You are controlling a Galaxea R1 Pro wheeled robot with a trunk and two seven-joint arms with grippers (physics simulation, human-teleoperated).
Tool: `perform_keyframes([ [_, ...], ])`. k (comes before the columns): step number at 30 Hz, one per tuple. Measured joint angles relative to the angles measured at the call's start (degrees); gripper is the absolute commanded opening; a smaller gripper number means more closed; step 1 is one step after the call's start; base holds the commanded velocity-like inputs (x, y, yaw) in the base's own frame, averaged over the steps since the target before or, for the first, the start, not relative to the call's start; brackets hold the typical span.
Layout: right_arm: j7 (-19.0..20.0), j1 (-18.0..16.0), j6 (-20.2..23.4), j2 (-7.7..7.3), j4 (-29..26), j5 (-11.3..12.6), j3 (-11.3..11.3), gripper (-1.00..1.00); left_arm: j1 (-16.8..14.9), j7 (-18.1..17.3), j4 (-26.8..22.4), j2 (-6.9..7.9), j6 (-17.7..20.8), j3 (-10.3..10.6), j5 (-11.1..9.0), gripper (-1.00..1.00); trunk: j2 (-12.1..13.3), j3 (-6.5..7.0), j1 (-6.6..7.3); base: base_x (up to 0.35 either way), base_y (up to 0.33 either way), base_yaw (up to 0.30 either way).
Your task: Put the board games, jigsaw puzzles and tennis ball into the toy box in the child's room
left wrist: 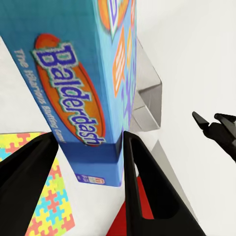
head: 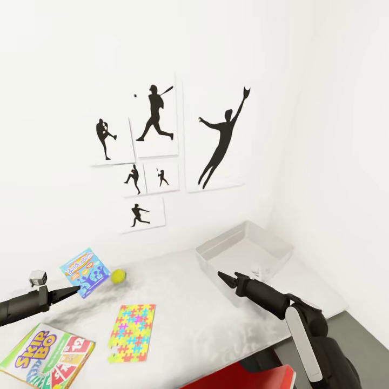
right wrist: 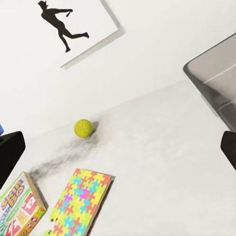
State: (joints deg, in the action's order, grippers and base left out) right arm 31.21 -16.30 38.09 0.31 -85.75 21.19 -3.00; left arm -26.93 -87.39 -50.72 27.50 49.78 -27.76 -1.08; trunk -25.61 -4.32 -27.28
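Above table | left fingers clamp raised Balderdash box | right fingers spread, empty, level

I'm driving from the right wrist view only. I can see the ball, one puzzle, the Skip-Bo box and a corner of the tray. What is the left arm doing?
Observer: The left gripper is shut on a blue Balderdash box, gripping its lower end.
Operator: And where does my right gripper sit relative to the tray?
Observer: In the head view the right gripper hangs open above the table, just in front of the toy box's near wall.
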Motion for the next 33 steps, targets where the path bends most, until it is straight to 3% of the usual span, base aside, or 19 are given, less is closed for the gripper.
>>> perform_keyframes([
  [33,0.0,0.0,0.0,0.00,0.1,-0.1,0.0,1.00,0.1,0.0,0.0,0.00,0.0,0.0,0.0,-1.00,0.0,0.04,0.00,0.035,-0.001,0.003],
])
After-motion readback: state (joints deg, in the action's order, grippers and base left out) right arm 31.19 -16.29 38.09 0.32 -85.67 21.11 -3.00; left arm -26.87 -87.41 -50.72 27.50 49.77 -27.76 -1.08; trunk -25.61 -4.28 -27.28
